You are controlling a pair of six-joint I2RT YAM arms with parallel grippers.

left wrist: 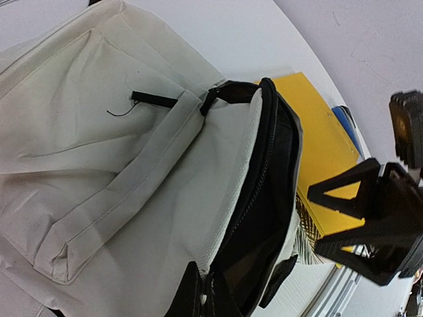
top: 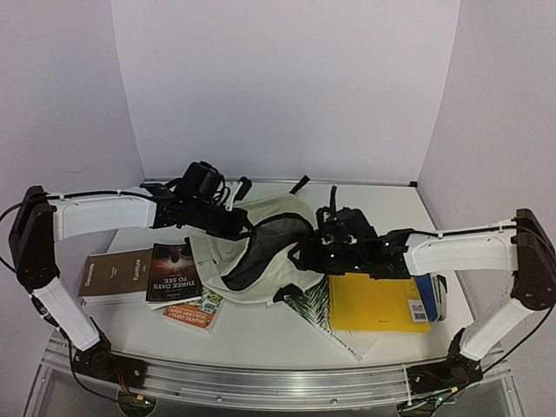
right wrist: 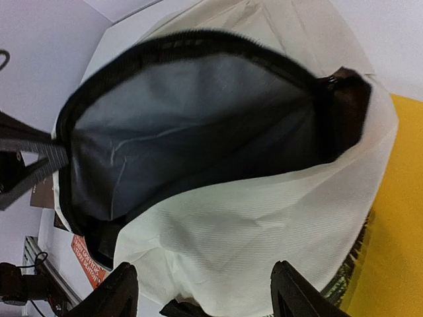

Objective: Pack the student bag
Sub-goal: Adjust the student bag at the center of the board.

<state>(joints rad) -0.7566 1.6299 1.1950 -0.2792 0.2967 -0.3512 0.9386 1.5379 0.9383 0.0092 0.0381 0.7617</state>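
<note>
Top external: shows the student bag (top: 278,213) mid-tabletop (top: 391,204), mouth gaping, left hand (top: 238,227) clamped on its rim at 9 o'clock. Left wrist: shows its cream front pocket, yellow book (left wrist: 314,122) at 2 o'clock. Right wrist: shows right hand (right wrist: 205,294) spread apart, astride the bag's near wall.

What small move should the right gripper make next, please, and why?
Probably close the right gripper on the backpack, gripping its near cream wall. Its open jaws straddle that wall, while the left gripper pinches the opposite zipper rim, so a second grip would likely hold the mouth open for packing.
</note>
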